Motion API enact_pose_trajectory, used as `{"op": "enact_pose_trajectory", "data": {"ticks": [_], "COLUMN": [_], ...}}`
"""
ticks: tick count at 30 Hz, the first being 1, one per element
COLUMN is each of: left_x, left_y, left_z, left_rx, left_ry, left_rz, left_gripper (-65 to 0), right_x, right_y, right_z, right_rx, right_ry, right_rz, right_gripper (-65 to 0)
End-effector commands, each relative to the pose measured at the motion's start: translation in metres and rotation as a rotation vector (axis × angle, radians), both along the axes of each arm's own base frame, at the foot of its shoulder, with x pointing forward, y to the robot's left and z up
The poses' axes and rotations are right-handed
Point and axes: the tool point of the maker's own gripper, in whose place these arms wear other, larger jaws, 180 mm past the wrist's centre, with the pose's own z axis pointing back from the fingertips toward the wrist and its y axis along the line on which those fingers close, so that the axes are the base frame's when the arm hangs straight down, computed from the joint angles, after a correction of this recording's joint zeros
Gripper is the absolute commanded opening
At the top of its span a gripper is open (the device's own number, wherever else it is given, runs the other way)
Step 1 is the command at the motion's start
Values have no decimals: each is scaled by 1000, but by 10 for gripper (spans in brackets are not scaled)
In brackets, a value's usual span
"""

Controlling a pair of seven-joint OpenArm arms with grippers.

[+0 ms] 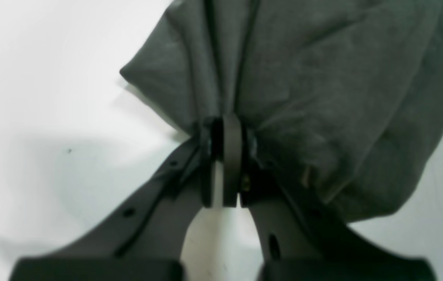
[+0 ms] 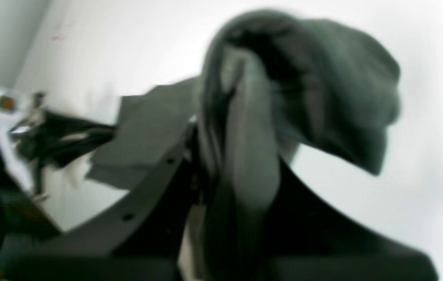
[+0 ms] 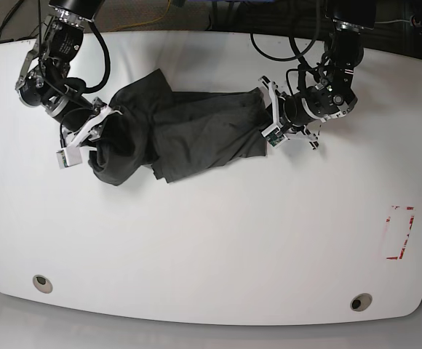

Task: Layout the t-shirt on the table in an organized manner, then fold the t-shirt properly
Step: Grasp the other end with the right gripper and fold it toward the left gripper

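We've both tools, left tool [image 1: 227,156] and right tool [image 2: 221,164], clamped on the shirt [image 3: 185,134], bunched near the tabletop's [image 3: 211,247] far edge — folding under way.

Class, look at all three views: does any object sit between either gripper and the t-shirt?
Nothing visible does. The left gripper and the right gripper are each already shut on the t-shirt.

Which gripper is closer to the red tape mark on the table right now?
Left. The left gripper sits up-table from the red tape mark, on its side of the table. The right gripper is at the t-shirt's far end, across the table.
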Motion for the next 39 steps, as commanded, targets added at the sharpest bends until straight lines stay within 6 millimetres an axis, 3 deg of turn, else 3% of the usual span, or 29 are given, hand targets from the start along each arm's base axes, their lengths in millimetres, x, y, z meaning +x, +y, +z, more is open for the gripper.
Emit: {"op": "enact_pose_trajectory", "data": {"ticks": [1, 15, 21, 32, 35, 39], "left_x": [-1, -5, -5, -4, -4, -4], "left_y": [6, 8, 7, 7, 7, 7], "left_z": [-3, -11, -11, -11, -11, -11], "left_rx": [42, 46, 44, 44, 44, 44], "left_ry": [9, 35, 35, 32, 32, 32], "left_rz": [-4, 0, 1, 1, 1, 1], "left_gripper": [-628, -628, -628, -628, -628, -628], "right_x": [6, 9, 13, 17, 19, 19], "right_y": [18, 94, 113, 135, 139, 143], "right_z": [19, 28, 35, 26, 29, 30], "right_rx": [30, 117, 151, 190, 189, 190], "right_ry": [-73, -96, -117, -78, -89, -92], "right_rz": [36, 217, 252, 307, 319, 334], "right_gripper": [-649, -646, -645, -644, -610, -495]}}
